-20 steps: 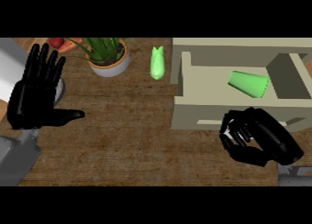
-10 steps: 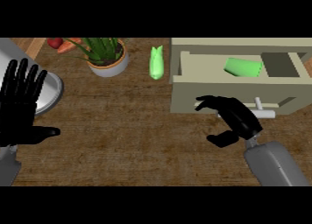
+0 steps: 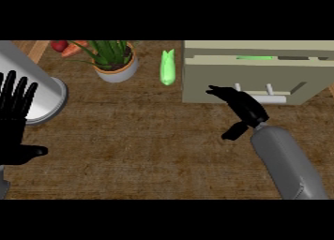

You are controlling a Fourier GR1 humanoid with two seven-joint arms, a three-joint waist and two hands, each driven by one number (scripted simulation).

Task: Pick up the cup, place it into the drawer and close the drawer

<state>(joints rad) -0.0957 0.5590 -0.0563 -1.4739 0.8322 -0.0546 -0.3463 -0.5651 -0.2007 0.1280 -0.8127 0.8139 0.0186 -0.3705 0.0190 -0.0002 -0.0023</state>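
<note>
Now the right hand (image 3: 242,107) sits against the front panel of the beige drawer (image 3: 260,79), which stands at the worktop's far right corner. Its black fingers reach straight toward the panel beside the pale bar handle (image 3: 265,99), relaxed and curled round nothing, the thumb hanging back toward the grey forearm. The drawer is pushed most of the way in; only a narrow slot shows behind the panel, and in it a thin strip of the green cup (image 3: 254,58) can be seen lying inside. The left hand (image 3: 11,119) rests by the brown wooden worktop's (image 3: 142,140) left edge, fingers straight and spread, thumb out, empty. Just beyond it stands a tall grey metal cylinder (image 3: 33,89). Along the far edge are a leafy plant in a white pot (image 3: 116,63), a red and orange vegetable (image 3: 66,47) near the corner, and a slender light-green vegetable (image 3: 168,68) just beside the drawer unit.
</note>
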